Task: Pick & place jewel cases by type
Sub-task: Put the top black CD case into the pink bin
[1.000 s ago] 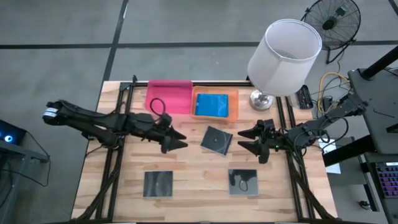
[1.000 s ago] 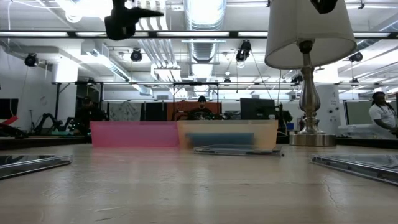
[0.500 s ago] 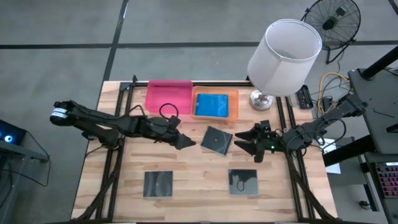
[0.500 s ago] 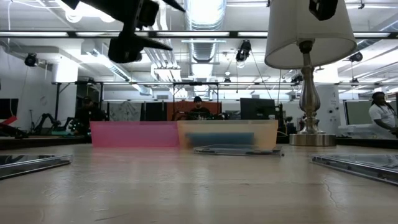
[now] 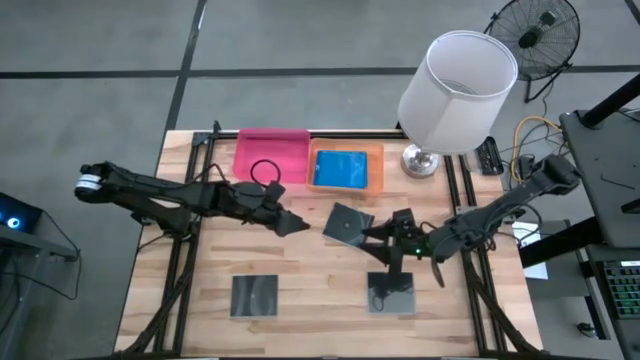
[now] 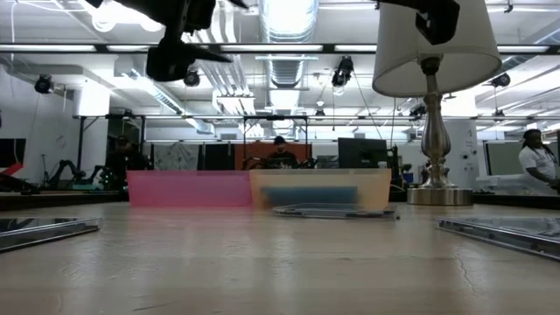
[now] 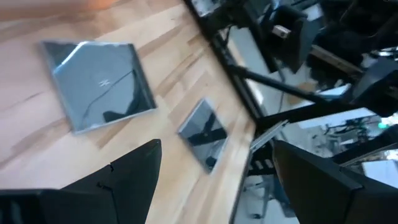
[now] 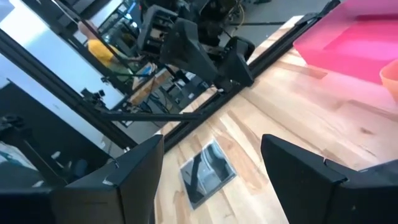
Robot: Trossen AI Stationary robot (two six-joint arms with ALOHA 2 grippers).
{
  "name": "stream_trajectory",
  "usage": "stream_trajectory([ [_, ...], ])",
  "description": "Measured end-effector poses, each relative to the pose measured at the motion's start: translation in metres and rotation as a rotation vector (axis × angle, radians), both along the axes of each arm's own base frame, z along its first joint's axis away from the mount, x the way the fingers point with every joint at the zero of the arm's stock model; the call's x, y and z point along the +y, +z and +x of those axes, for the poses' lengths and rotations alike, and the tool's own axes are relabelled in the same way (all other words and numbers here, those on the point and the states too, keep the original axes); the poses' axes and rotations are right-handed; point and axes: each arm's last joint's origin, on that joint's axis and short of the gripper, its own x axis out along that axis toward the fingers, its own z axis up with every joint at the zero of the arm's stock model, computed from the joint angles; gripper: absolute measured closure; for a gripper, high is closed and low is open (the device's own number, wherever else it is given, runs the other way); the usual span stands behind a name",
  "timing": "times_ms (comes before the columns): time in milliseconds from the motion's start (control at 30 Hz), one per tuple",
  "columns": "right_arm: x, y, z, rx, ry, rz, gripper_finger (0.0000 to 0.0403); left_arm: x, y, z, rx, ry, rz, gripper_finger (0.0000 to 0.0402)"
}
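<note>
**Between two tools, a dark case waits**

Just beside the right tool [image 5: 378, 240], whose fingers stand spread and empty, lies the glossy dark square jewel case [image 5: 348, 224] on the pale wooden tabletop [image 5: 310, 290]. The left tool [image 5: 297, 224], also spread and empty, hovers near. Thin, slick plastic probably calls for a low, edge-on pinch. A blue case [image 5: 343, 169] sits in the orange tray [image 5: 376, 170], beyond.

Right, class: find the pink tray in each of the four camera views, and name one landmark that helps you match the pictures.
High view: pink tray at the table's far edge, left of centre.
Low view: far across the table, left of the middle.
Left wrist view: not in it.
Right wrist view: upper right corner.
Shared landmark: the orange tray right beside it, seen in the high and low views.
</note>
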Motion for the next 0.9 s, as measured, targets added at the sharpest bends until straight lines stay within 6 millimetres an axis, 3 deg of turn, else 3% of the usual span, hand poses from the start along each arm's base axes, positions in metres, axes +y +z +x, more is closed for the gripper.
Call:
stream_trajectory([
  [233,0.006,0.001,0.010,0.005,-0.003,0.011,0.0136,0.018,-0.014,-0.001,0.134,0.089,-0.025,0.0111],
  [500,0.003,0.002,0.014,-0.016,-0.064,0.218,0.0146,0.037,-0.024,0.005,0.183,0.138,-0.042,0.0111],
  [667,-0.004,-0.008,0.014,0.030,-0.165,0.374,0.0151,0.041,-0.039,0.014,0.245,0.102,-0.048,0.0111],
  [900,-0.010,-0.026,0.006,0.126,-0.336,0.465,0.0159,0.045,-0.067,0.029,0.348,0.094,-0.066,0.0111],
])
